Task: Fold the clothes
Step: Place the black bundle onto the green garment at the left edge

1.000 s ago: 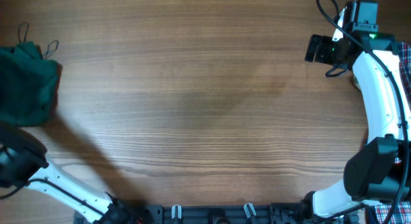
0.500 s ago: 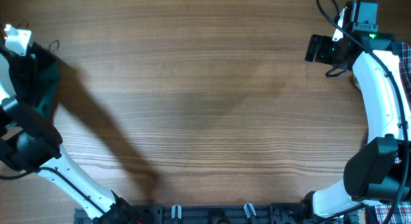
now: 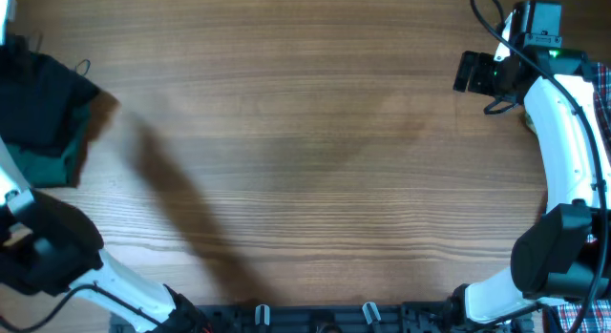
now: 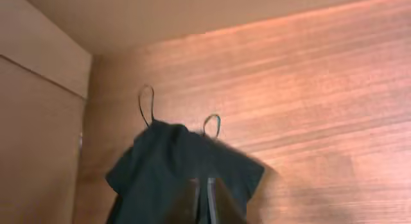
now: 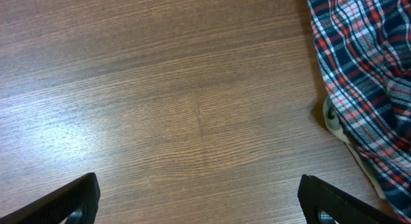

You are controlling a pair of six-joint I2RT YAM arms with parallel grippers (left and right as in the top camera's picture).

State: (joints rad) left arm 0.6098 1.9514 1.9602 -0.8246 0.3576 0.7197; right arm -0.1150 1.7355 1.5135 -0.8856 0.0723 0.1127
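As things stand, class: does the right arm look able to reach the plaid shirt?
Probably yes. The right gripper hangs open over bare table, and the plaid shirt lies close beside it at the table's right edge, with nothing between them.

Directly beneath and just ahead of the left gripper [image 4: 207, 199], jaws together: dark green strappy fabric top [image 4: 160, 169], lying on the brown wood-grain surface [image 4: 308, 89]. Some fabric is pinched between the jaws. At the top's far edge, away from that gripper: two thin strap loops [image 4: 147, 106], flat on the surface. Close by to that gripper's left: the surface's edge. Well apart, at the opposite side: the right gripper [image 5: 200, 197], jaws wide, above the surface. Ahead and to the right of that gripper: red-blue-white plaid cloth shirt [image 5: 369, 76], lying on the surface, clear of both fingers.
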